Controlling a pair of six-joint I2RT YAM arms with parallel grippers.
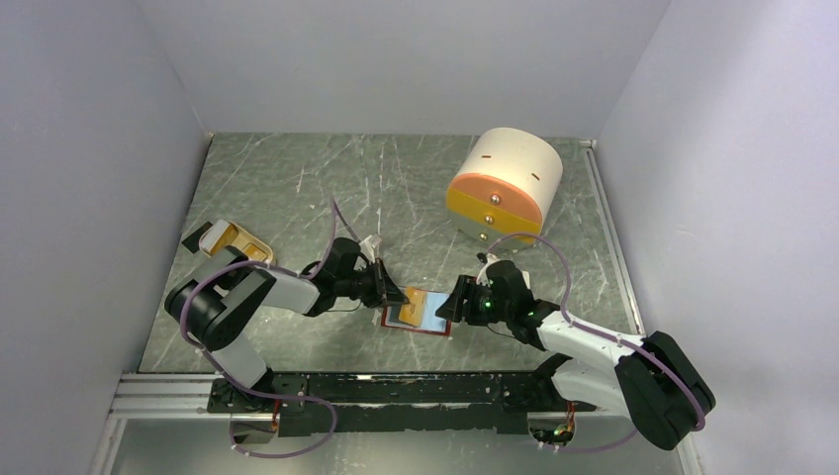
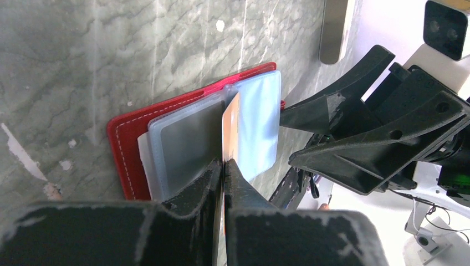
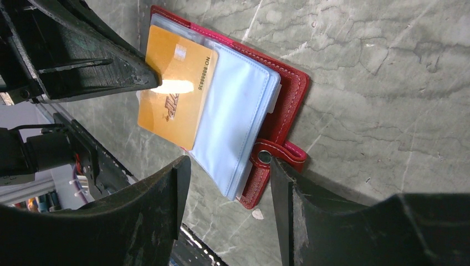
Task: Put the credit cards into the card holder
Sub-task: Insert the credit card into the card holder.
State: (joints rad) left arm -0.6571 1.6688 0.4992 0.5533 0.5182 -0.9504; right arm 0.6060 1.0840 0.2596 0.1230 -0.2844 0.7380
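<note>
1. Credit card (image 3: 174, 94), orange: pinched in my left gripper (image 2: 223, 165), over the open card holder (image 3: 294, 83) on the table (image 3: 388, 66).
2. Right gripper (image 3: 230, 188): jaws spread beside the snap tab (image 3: 280, 155); contact unclear.
3. Card's gripped end hidden by my fingers (image 2: 188, 188).

Looks like a robotics lab cell: boxed in by plain pale walls (image 1: 84, 148), floored with scratched marbled tabletop (image 1: 396, 183), edged by metal rail (image 1: 148, 396).
</note>
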